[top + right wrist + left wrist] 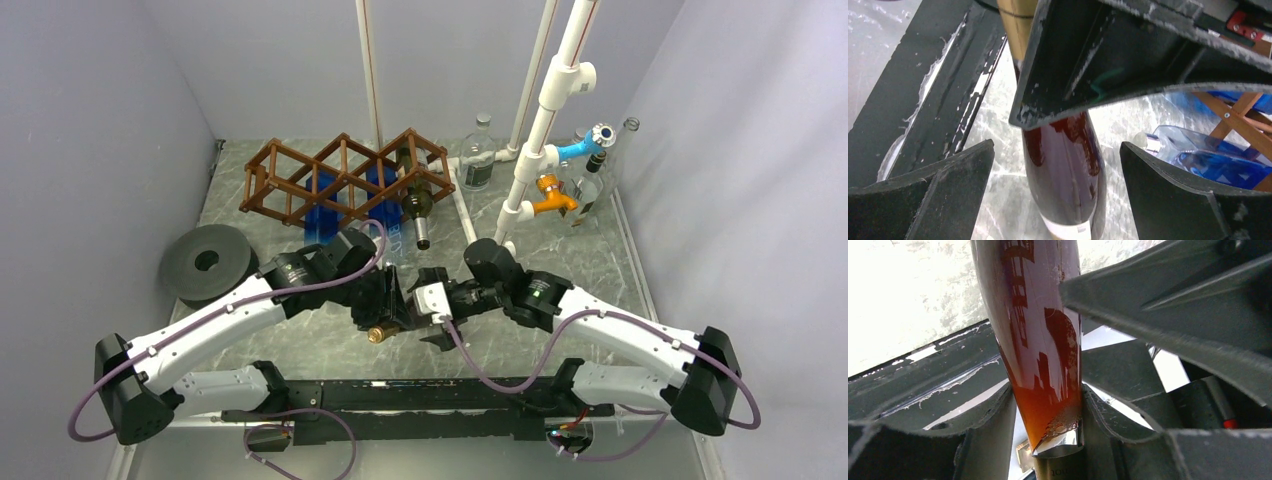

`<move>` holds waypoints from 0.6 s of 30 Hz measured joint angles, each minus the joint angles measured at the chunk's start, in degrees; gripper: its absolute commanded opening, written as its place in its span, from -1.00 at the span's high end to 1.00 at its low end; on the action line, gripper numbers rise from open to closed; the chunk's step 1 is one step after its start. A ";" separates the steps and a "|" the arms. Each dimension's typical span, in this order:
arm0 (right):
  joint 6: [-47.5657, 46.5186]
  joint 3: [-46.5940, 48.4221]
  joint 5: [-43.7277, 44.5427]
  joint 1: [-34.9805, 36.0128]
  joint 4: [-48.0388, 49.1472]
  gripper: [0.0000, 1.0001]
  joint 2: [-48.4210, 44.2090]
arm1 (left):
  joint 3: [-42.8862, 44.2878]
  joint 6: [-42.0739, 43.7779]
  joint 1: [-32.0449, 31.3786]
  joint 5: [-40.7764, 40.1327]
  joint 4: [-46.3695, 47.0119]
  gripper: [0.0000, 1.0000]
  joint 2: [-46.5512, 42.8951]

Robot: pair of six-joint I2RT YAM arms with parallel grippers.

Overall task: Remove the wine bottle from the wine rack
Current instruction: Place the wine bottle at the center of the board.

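The bottle [1040, 340] is off the rack [340, 170], held up over the surface [560, 260] where the two arms meet, well apart from the lattice. The left fingers [985, 435] are closed partway and pinch it at the shoulder, where the glass narrows to the neck. The foil cap pokes out to the left. The right fingers [953, 190] stand wide open, one on each side of the body, and hold nothing. The bottle's long axis runs through their gap rather than across it, with the neck at the far end. To my eye, closing them would squeeze the body across its width. Another bottle [413, 195] sits in the rack's right end.
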 measured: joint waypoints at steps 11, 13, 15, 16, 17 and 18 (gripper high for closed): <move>4.87 -4.92 0.50 1.31 12.24 -0.99 3.41 | 0.17 -2.05 -0.02 0.02 0.96 1.00 0.37; 5.22 -6.03 0.44 1.31 13.81 -0.98 4.07 | 0.17 -2.23 -0.04 0.02 1.40 1.00 0.57; 5.25 -7.02 0.31 1.31 15.26 -0.90 4.61 | 0.17 -2.40 -0.07 0.02 1.73 1.00 0.66; 5.22 -7.41 0.28 1.31 15.78 -0.84 4.85 | 0.17 -2.58 -0.07 0.02 1.95 1.00 0.66; 5.07 -7.76 0.33 1.29 16.33 -0.78 5.03 | 0.17 -2.64 -0.07 0.02 2.12 1.00 0.68; 5.03 -7.96 0.31 1.25 16.90 -0.71 5.11 | 0.17 -2.69 -0.07 0.09 2.27 1.00 0.70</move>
